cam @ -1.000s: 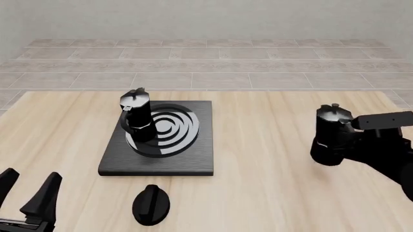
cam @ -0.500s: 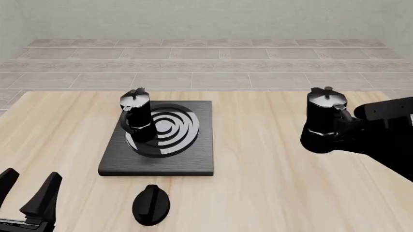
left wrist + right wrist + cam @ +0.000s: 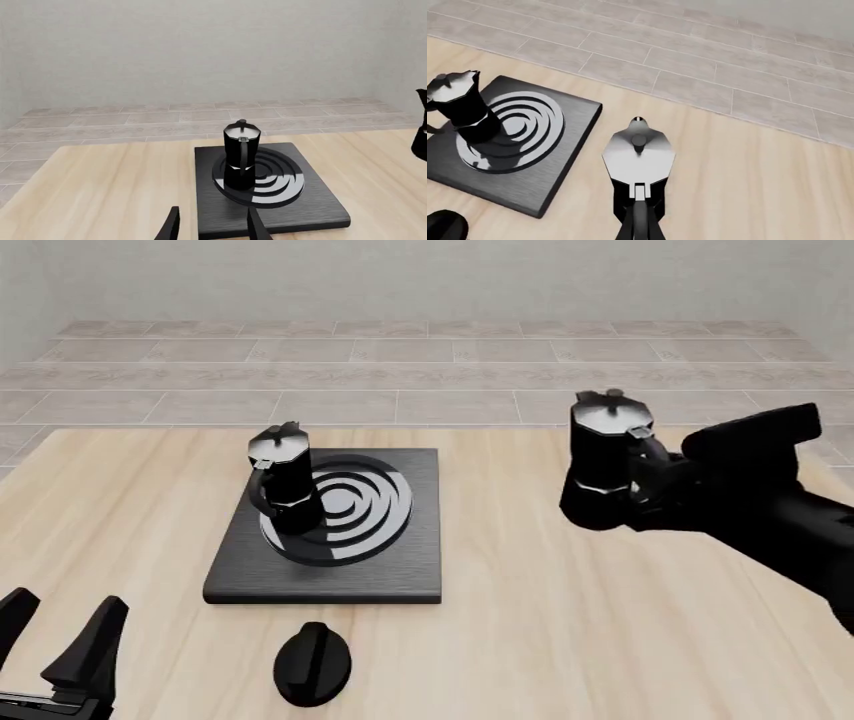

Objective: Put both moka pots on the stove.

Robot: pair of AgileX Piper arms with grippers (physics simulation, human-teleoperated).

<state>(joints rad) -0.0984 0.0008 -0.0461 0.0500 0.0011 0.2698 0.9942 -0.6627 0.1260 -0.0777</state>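
Change: the right end effector [image 3: 650, 483] has swung up and leftward since a second ago, carrying the second glossy black faceted moka pot with silver-grey lid [image 3: 603, 472] clear off the counter; a second ago it sat low near the right edge.
Unchanged: the first glossy black faceted moka pot [image 3: 282, 483] stays upright on the stove, and the left end effector [image 3: 56, 643] hasn't budged.
Right end effector: clamped at the carried pot's handle side, pot upright in front of it; in the right wrist view the lid [image 3: 638, 153] sits directly ahead of the fingers.
Left end effector: fingers [image 3: 172, 226] spread wide, nothing between them, parked low at the near left.
Stove: the flat rectangular black slab with concentric silver-grey rings [image 3: 404, 545] lies well left of the right end effector, ahead of the left one; its pot stands on the burner's left part.
Knob: black oval knob [image 3: 312, 663] just right of the left end effector, near the slab's front edge.
Counter: pale wood-grain counter [image 3: 534, 620].
Room: grey-beige tiled floor [image 3: 427, 370] beyond, plain light wall [image 3: 200, 50] behind.
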